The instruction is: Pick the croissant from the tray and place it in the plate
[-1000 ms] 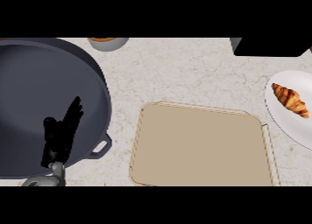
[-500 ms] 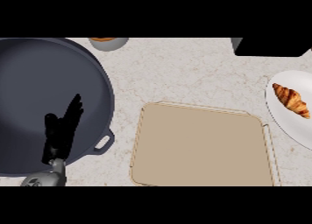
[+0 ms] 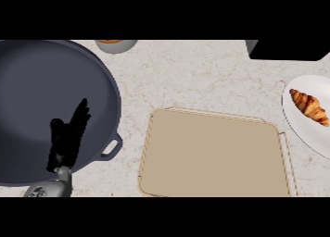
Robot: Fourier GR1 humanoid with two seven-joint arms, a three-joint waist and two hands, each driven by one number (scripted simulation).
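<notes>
Croissant (image 3: 310, 107) lies on white plate (image 3: 317, 139) at right edge. Tan tray (image 3: 216, 157) beside plate, bare. Left hand (image 3: 66, 137) over dark pan (image 3: 44, 92), fingers straight, holding nothing.

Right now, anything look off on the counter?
Nothing stands out. The croissant lies on the white plate at right, the tan tray holds nothing, and the left hand rests open over the dark pan.

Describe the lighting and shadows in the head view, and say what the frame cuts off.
Head view: light is even and soft, no glare on the counter; the dark pan shades smoothly; the left hand reads as a black silhouette against it. The plate with the croissant is cut by the right edge; the tray is cut by the bottom edge.
</notes>
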